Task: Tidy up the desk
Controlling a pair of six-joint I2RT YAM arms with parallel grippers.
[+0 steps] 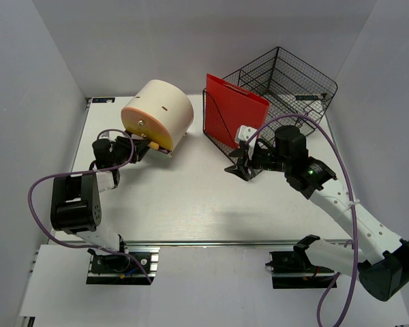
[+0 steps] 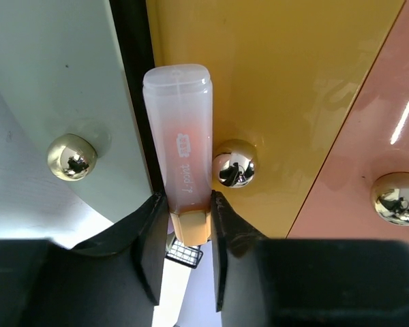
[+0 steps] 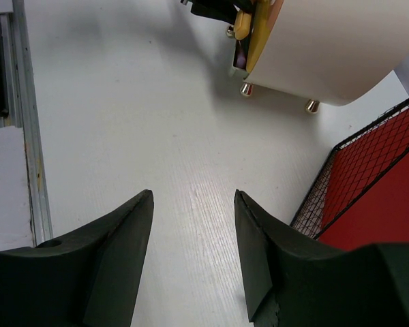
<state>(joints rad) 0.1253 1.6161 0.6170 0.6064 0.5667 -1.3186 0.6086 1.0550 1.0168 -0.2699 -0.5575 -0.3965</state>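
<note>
Jaws on tube [image 2: 178, 129], folder [image 1: 232, 112] in basket [image 1: 296, 69]

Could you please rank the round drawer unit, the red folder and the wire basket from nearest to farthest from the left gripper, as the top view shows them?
1. Round drawer unit: right against the left gripper, which clamps a clear tube.
2. Red folder: centre, further right.
3. Wire basket: far right corner.

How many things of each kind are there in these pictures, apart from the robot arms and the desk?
round drawer box: 1
wire basket: 1
red folder: 1
plastic tube: 1
total: 4
</note>
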